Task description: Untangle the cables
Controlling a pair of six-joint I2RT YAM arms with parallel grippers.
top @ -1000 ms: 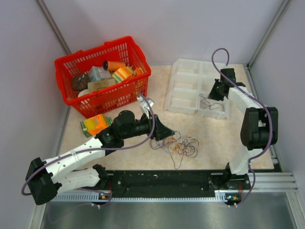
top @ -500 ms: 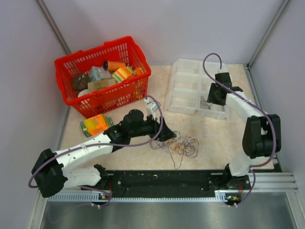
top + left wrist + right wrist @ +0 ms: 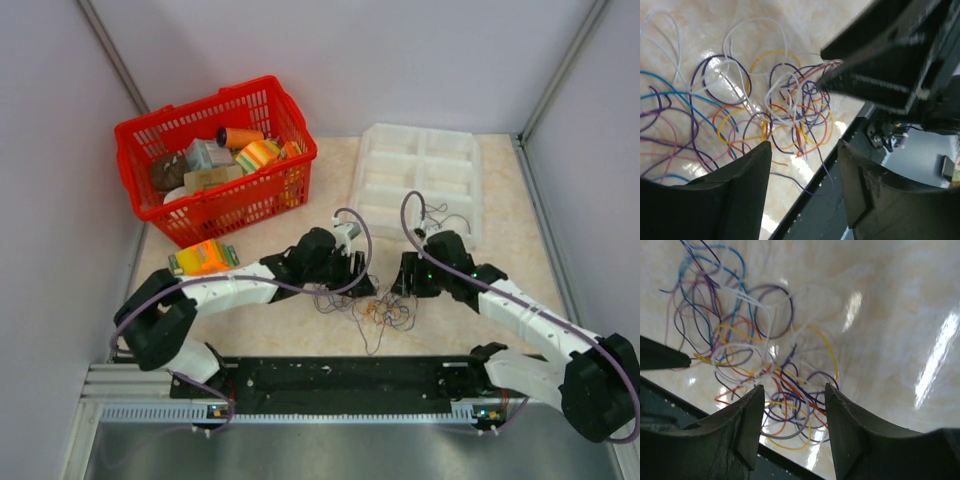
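Cables (image 3: 790,115) apparently just beyond parted fingers (image 3: 735,200)

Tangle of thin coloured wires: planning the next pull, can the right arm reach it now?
Probably yes: the right gripper hovers close over the tangle of thin coloured wires, jaws apart, nothing between; the left gripper crowds the opposite side.

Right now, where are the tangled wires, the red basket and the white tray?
tangled wires (image 3: 385,308), top view, middle of the heap.
red basket (image 3: 232,205), top view, front wall.
white tray (image 3: 385,195), top view, bare left compartment.
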